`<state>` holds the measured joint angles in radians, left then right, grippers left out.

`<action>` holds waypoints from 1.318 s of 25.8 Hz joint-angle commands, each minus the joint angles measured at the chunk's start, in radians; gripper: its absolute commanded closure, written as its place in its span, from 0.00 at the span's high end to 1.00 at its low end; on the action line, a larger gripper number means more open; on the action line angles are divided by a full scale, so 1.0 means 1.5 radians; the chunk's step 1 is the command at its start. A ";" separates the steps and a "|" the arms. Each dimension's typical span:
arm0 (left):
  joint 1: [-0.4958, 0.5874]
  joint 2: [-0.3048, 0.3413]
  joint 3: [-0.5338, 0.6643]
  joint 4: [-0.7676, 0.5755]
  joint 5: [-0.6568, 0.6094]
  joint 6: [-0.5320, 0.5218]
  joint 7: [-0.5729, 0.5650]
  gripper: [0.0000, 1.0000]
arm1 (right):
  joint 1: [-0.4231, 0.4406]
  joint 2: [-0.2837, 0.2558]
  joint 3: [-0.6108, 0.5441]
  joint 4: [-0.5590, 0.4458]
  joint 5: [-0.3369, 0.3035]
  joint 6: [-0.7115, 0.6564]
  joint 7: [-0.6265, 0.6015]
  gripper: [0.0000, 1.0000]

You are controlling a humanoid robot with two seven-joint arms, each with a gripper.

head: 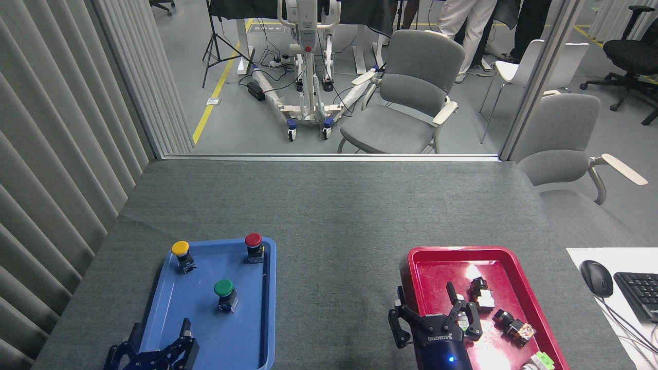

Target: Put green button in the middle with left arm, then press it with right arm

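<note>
Head view of the bench point(329, 205), with a blue tray point(169, 308) at 7 o'clock and a red tray point(426, 257) at 5 o'clock. The green button point(224, 294) stands upright in the blue tray near its centre, cap up, apart from the yellow button point(181, 254) at the tray's 11 o'clock corner and the red button point(254, 246) at its 1 o'clock corner. The left gripper point(154, 344) sits low at the tray's near edge, jaws spread open and empty; the green button lies at about 1 o'clock from it, near but not touching, with nothing between. The right gripper point(432, 313) hovers over the red tray's left rim, jaws spread open and empty, well apart from the button, which lies at 9 o'clock from it. The left arm is plainly the nearer. The button's long axis runs vertically, so a grasp would likely close on its block body beneath the cap. The middle point(339, 288), bare grey covering between the trays, lies at 3 o'clock from the button. The pick appears not yet begun.
</note>
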<state>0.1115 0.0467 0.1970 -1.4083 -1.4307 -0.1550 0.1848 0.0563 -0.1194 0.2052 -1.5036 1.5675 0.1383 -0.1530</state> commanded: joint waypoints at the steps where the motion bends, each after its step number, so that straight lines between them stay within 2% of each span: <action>1: -0.018 0.005 0.000 0.027 0.002 -0.001 0.010 1.00 | 0.002 0.004 0.014 -0.003 0.002 0.004 -0.015 0.97; 4: -0.010 0.000 0.000 0.005 0.005 -0.001 0.049 1.00 | 0.029 0.012 0.022 -0.001 0.003 0.008 -0.020 0.97; 6: -0.010 -0.001 -0.001 -0.001 0.009 -0.010 0.047 1.00 | 0.037 0.005 0.020 -0.023 0.001 0.021 -0.022 0.97; 12: -0.009 -0.005 -0.013 -0.006 0.008 -0.025 0.044 1.00 | 0.035 0.001 -0.002 -0.008 0.002 0.022 -0.024 0.98; 16: 0.007 -0.004 -0.014 -0.034 0.009 -0.040 0.044 1.00 | 0.018 -0.034 -0.003 -0.006 -0.005 0.022 -0.024 0.98; 19: 0.014 -0.004 -0.014 -0.046 0.009 -0.062 0.046 1.00 | 0.021 -0.029 -0.004 -0.017 -0.005 0.022 -0.034 0.99; 21: 0.015 -0.004 -0.014 -0.047 0.010 -0.067 0.046 1.00 | 0.024 -0.015 -0.003 -0.013 -0.005 0.025 -0.076 1.00; 27: 0.016 -0.008 -0.033 -0.048 0.009 -0.067 0.046 1.00 | 0.026 -0.021 -0.003 -0.001 -0.008 0.022 -0.077 1.00; 34: 0.016 -0.009 -0.035 -0.058 0.010 -0.065 0.044 1.00 | 0.030 -0.007 -0.005 0.006 -0.011 0.023 -0.080 0.99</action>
<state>0.1354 0.0351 0.1452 -1.4948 -1.4174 -0.2622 0.2524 0.0985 -0.1362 0.1994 -1.4985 1.5531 0.1735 -0.2693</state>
